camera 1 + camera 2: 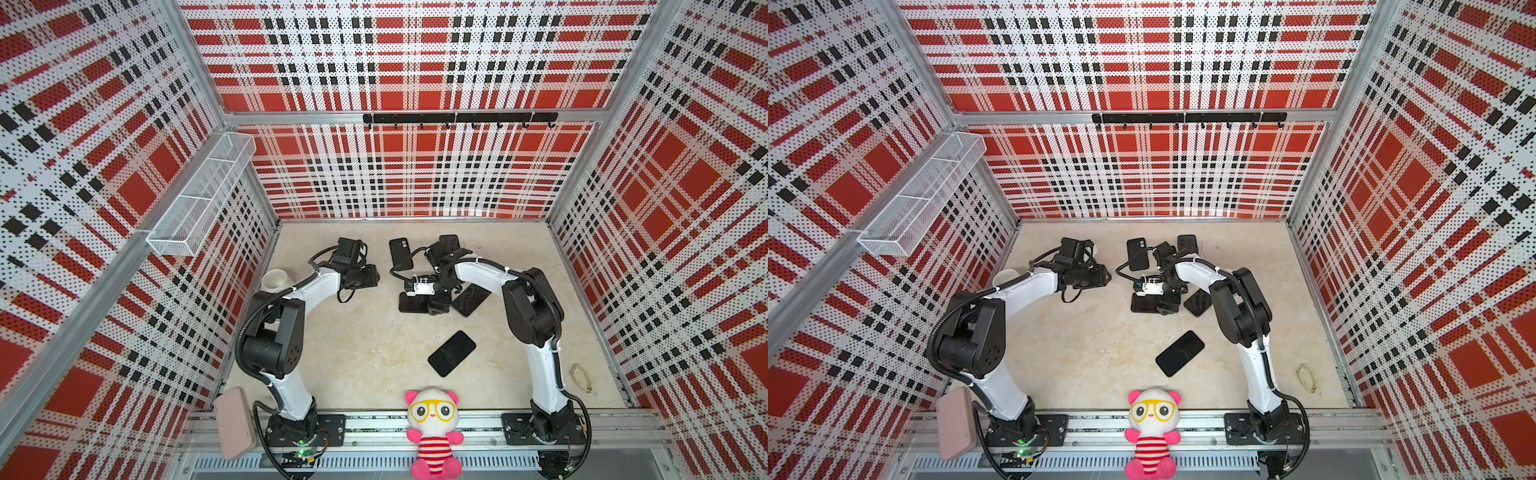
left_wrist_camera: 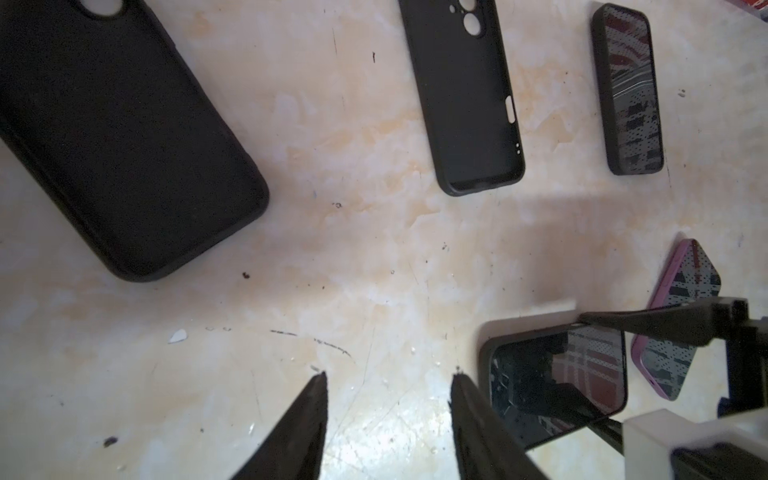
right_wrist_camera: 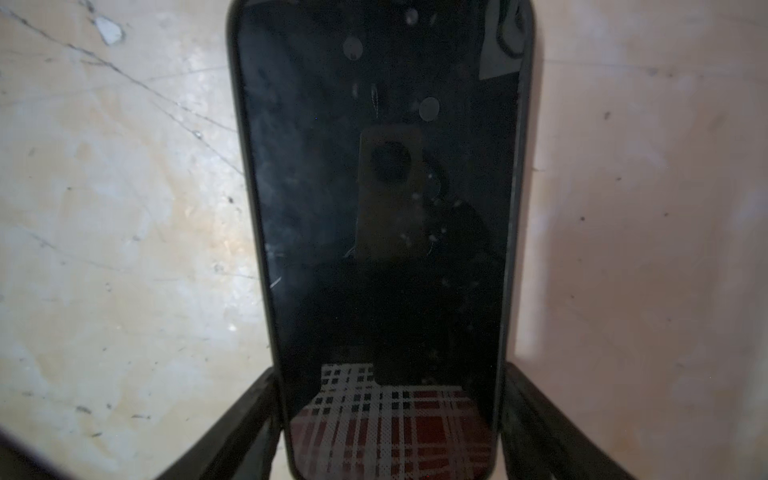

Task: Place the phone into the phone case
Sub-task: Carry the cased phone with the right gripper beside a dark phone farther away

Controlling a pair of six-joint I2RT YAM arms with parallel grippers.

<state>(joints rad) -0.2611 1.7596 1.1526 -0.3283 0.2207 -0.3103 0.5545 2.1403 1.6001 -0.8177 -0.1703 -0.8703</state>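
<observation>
A black-screened phone (image 3: 382, 208) with a dark rim lies flat on the beige floor (image 3: 124, 249). My right gripper (image 3: 388, 372) straddles one end of it. Its fingers (image 3: 257, 415) flank both long edges, closing on it. In a top view the phone (image 1: 409, 305) shows beneath that wrist. An empty black phone case (image 2: 461, 95) with camera holes lies further back, also seen in a top view (image 1: 401, 253). A larger empty black case (image 2: 116, 145) lies near my left gripper (image 2: 388, 374), which hangs open over bare floor beside the phone (image 2: 557, 382).
A purple-cased phone (image 2: 673, 324) and a dark-cased phone (image 2: 627, 91) lie right of the straddled one. A black slab (image 1: 452, 353) lies nearer the front. A white cup (image 1: 276, 280), a pink flat case (image 1: 232, 422) and a panda plush (image 1: 434, 428) sit at the edges.
</observation>
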